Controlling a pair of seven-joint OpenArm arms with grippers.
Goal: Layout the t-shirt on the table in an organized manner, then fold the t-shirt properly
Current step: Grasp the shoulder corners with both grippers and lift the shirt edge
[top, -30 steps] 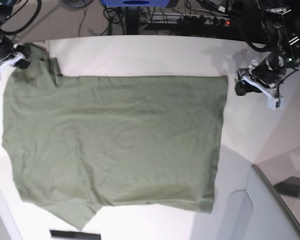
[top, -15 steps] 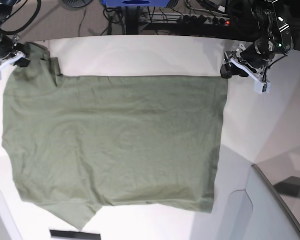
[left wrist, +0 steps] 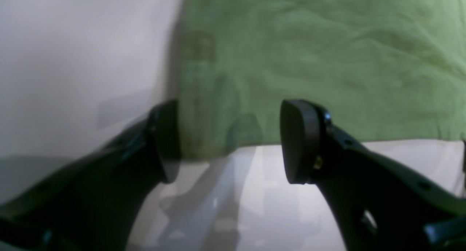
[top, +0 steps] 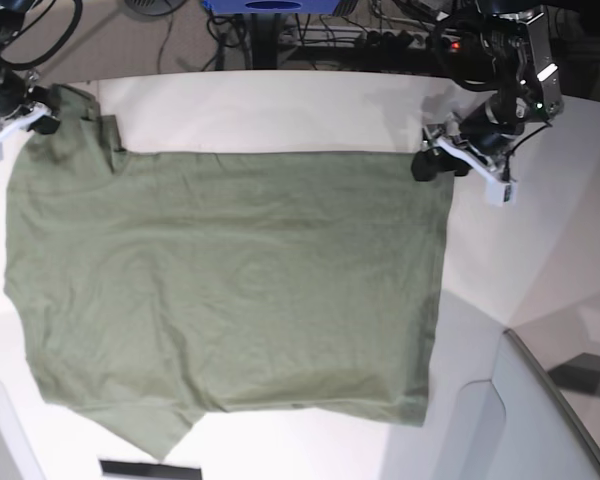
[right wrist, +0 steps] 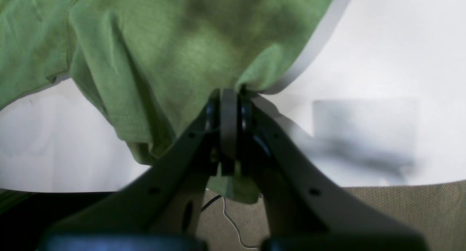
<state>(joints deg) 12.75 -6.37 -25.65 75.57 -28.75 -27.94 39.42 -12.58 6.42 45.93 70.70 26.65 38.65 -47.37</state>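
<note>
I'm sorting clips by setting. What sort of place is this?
Most likely a robotics lab or workshop, not a home. A t-shirt lies on a bare white table between two robot arms, with tangled cables and a lit power strip on the floor behind.

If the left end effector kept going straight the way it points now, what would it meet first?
Most likely the t-shirt: its corner lies just ahead of the open left end effector, between the pads, on the table. Height above the cloth is unclear.
</note>
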